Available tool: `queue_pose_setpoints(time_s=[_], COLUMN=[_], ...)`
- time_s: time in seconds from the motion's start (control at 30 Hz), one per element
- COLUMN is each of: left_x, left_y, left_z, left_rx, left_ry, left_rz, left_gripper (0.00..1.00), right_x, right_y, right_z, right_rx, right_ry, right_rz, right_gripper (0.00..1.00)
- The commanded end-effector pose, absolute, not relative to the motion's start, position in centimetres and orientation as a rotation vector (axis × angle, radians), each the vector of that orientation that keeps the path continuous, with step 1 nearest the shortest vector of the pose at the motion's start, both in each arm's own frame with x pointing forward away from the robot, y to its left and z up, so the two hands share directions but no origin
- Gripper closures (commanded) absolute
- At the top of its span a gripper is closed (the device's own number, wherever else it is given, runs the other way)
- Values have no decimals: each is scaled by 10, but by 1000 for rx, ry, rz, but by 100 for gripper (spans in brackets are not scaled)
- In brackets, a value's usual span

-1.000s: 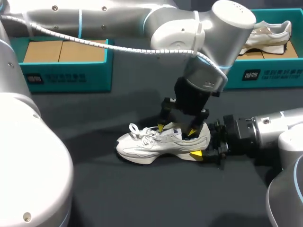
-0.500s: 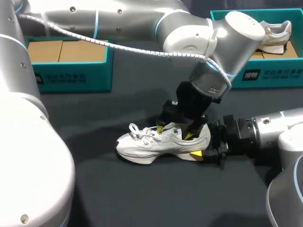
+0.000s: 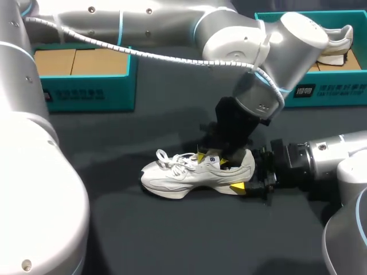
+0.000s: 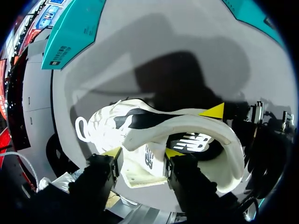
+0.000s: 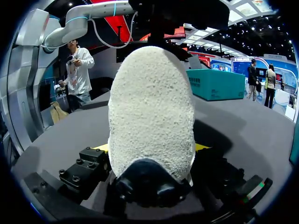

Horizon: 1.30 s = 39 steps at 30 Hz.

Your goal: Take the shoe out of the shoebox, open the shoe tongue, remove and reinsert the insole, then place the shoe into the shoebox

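A white shoe point(image 3: 189, 175) stands upright on the dark table, toe to the left. From above, my left gripper point(image 3: 212, 159) comes down at the shoe's opening. In the left wrist view its fingers point(image 4: 112, 153) are on both sides of the white tongue point(image 4: 145, 161), and the left gripper point(image 4: 142, 153) is still closing on it. The dark insole point(image 4: 191, 142) shows inside the shoe. My right gripper point(image 3: 248, 184) lies low at the heel. In the right wrist view the heel point(image 5: 152, 112) fills the space between the right gripper point(image 5: 152, 149) and its fingers, which clasp it from both sides.
A teal shoebox point(image 3: 86, 91) with a cardboard floor stands at the back left. Another teal shoebox point(image 3: 321, 91) at the back right holds a second pale shoe point(image 3: 335, 43). The left arm spans the table's middle above the shoe.
My left gripper has sunk a little toward the shoe's opening and its fingers have drawn closer together around the tongue. The right gripper and the shoe have stayed put.
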State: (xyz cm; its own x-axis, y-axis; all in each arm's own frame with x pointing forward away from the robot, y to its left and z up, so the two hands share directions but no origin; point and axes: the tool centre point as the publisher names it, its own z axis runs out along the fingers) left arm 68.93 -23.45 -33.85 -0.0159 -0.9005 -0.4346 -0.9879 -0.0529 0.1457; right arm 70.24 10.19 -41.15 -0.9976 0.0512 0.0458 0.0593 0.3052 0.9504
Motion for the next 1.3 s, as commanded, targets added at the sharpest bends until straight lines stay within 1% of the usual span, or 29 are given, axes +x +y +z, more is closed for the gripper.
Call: queue_pose_setpoints(time_s=[0.03,0.1,0.17,0.2,0.23,0.43,0.8,1.13,1.2,1.3], left_x=[681,681,681,681,681,681,679,676,677,678], left_y=[-231,-231,-231,-230,-230,-217,-171,-136,-134,-132], left_z=[-331,-330,-329,-328,-327,-312,-291,-307,-312,-318], left_rx=[-2065,-2066,-2070,-2072,-2076,-2136,-2278,-2345,-2354,-2361], left_ry=[1984,1986,1985,1986,1988,2028,2120,2103,2071,2052], left_rz=[585,580,572,567,562,487,272,257,258,277], left_gripper=[64,80,89,97,100,100,100,100,91,93], right_x=[702,702,702,702,702,702,702,702,702,702], right_y=[105,105,105,105,105,105,105,105,105,105], right_z=[-413,-413,-413,-413,-413,-413,-413,-413,-413,-413], right_rx=[-110,-110,-110,-110,-110,-110,-110,-110,-110,-110], right_ry=[-2536,-2536,-2536,-2536,-2536,-2536,-2536,-2536,-2536,-2536], right_rz=[-1841,-1841,-1841,-1841,-1841,-1841,-1841,-1841,-1841,-1841], right_gripper=[100,100,100,100,100,100,100,100,100,100])
